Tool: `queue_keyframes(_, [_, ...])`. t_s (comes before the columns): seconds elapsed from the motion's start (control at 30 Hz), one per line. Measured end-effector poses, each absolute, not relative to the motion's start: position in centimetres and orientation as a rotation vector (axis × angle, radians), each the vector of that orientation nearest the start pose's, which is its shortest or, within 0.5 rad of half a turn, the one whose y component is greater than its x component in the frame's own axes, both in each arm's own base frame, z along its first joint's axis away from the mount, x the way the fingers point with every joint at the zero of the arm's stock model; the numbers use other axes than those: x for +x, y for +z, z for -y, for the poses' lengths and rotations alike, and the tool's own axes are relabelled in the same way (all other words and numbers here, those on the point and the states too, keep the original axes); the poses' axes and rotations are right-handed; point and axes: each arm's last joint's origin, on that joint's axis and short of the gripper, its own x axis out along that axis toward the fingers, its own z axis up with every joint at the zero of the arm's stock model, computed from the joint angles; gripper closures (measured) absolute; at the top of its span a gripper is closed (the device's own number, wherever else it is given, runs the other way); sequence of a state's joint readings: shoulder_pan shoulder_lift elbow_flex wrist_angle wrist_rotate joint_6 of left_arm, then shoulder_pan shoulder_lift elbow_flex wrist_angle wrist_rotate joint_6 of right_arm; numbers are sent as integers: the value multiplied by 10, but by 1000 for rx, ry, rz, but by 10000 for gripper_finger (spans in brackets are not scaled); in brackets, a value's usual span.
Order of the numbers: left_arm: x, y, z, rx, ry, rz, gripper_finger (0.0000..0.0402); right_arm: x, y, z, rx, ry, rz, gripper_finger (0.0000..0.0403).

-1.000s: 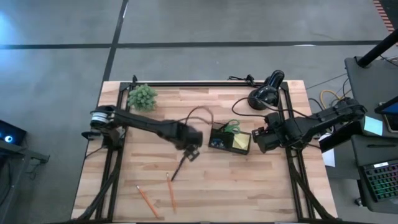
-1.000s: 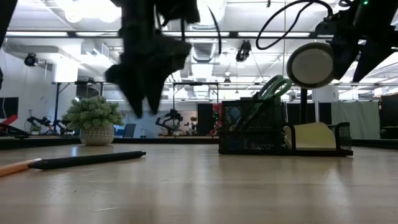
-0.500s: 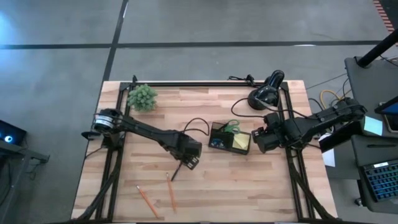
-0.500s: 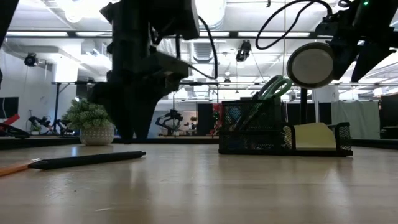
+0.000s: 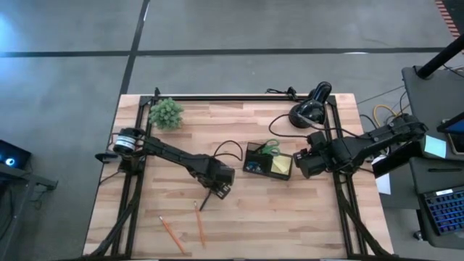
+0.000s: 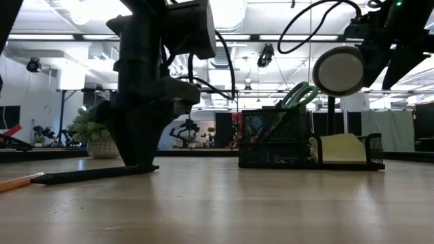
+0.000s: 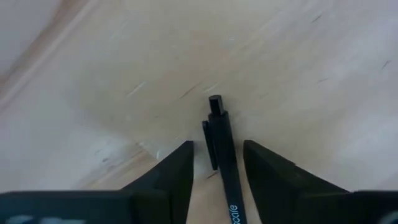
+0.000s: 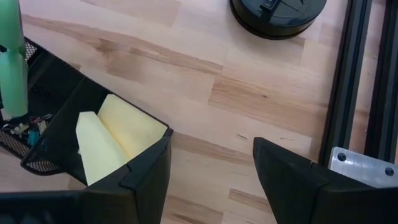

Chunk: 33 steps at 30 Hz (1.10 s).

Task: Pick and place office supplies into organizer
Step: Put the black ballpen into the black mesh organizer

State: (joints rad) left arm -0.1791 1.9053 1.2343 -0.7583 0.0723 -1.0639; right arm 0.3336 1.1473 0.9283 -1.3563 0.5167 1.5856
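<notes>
Left gripper (image 5: 215,190) sitting right down at the tabletop, fingers (image 7: 177,174) spread and straddling the dark pen (image 7: 225,163) without actually pinching it; pen lying flat on the wood with its clip end poking out past the fingertips. Same thing showing in the low view, gripper (image 6: 139,157) planted over the pen (image 6: 95,173), pen stretching away along the table (image 5: 304,217) toward an orange pencil (image 6: 15,181) tip at the edge of that shot.

Working outward from there: two orange pencils lying near the front edge, one (image 5: 199,226) just past the pen's lower end, the other (image 5: 171,234) a bit further to the left side, both apart from the gripper.

Organizer (image 5: 267,161) sitting mid-table to the right of the left gripper, already holding green-handled scissors (image 5: 270,148) standing up in one compartment and the yellow sticky-note pad (image 5: 282,166) in the end compartment nearest the right arm.

Right gripper (image 5: 301,162) hanging just beside the organizer's right end, fingers (image 8: 140,183) spread wide with nothing between them, sticky-note pad (image 8: 115,140) visible just ahead.

Green plant (image 5: 166,113) parked at the back left corner, black desk lamp (image 5: 310,106) at the back right.
</notes>
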Motion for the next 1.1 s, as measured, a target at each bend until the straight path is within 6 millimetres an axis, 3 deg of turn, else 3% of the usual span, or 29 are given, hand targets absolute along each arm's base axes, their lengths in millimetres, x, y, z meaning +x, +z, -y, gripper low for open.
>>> queue_keyframes(0.27, [345, 152, 61, -735, 549, -1369, 379, 159, 257, -40, 658, -1124, -905, 183])
queue_keyframes(0.5, [352, 170, 53, -668, 572, -1161, 389, 159, 257, -39, 657, -1135, -878, 184])
queue_keyframes(0.57, [354, 196, 50, -599, 571, -1021, 390, 159, 257, -39, 668, -1149, -852, 184])
queue_keyframes(0.7, [355, 271, 42, -424, 552, -551, 392, 160, 261, -39, 678, -1169, -787, 184])
queue_keyframes(0.8, [354, 300, 28, -265, 529, -291, 392, 161, 264, -39, 680, -1168, -758, 183])
queue_keyframes(0.93, [360, 304, -3, -126, 468, -95, 392, 162, 266, -39, 686, -1164, -752, 183])
queue_keyframes(1.1, [376, 270, -40, -128, 393, -88, 391, 162, 265, -40, 708, -1158, -786, 184])
